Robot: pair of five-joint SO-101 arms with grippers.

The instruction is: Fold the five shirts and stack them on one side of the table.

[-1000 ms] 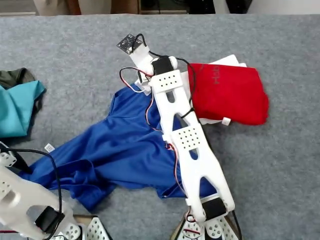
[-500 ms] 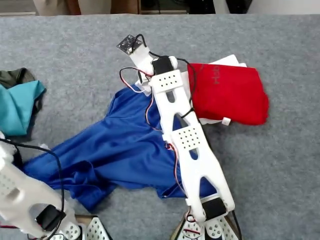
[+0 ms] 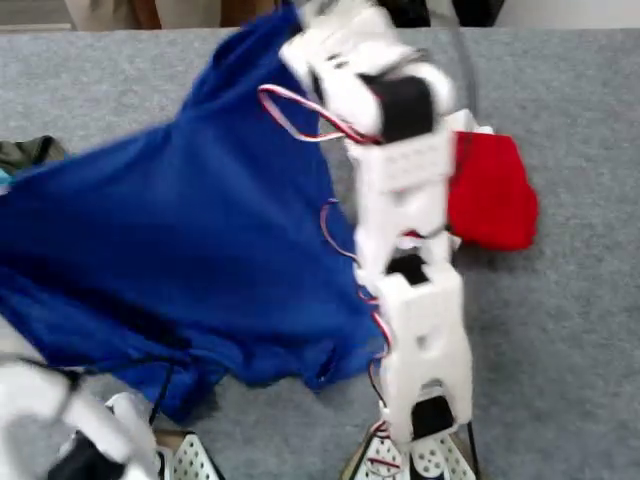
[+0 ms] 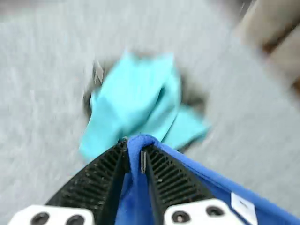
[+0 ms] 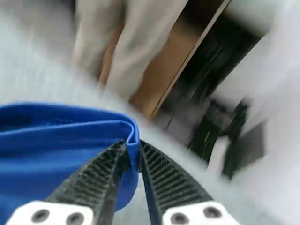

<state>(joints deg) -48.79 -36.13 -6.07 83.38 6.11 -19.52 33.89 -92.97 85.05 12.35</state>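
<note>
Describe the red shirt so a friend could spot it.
On the grey table, beside the white right arm, lies the red shirt. It is folded small and rests on white cloth, while the blue shirt next to it hangs lifted.

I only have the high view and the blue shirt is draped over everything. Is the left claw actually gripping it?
Observer: Yes. In the left wrist view the left claw is shut on a fold of the blue shirt.
Operator: And the right claw?
Observer: The right wrist view shows the right claw pinching a rolled edge of the same shirt.
Operator: What lies beyond the left claw?
Observer: A crumpled teal shirt on the grey table.
</note>
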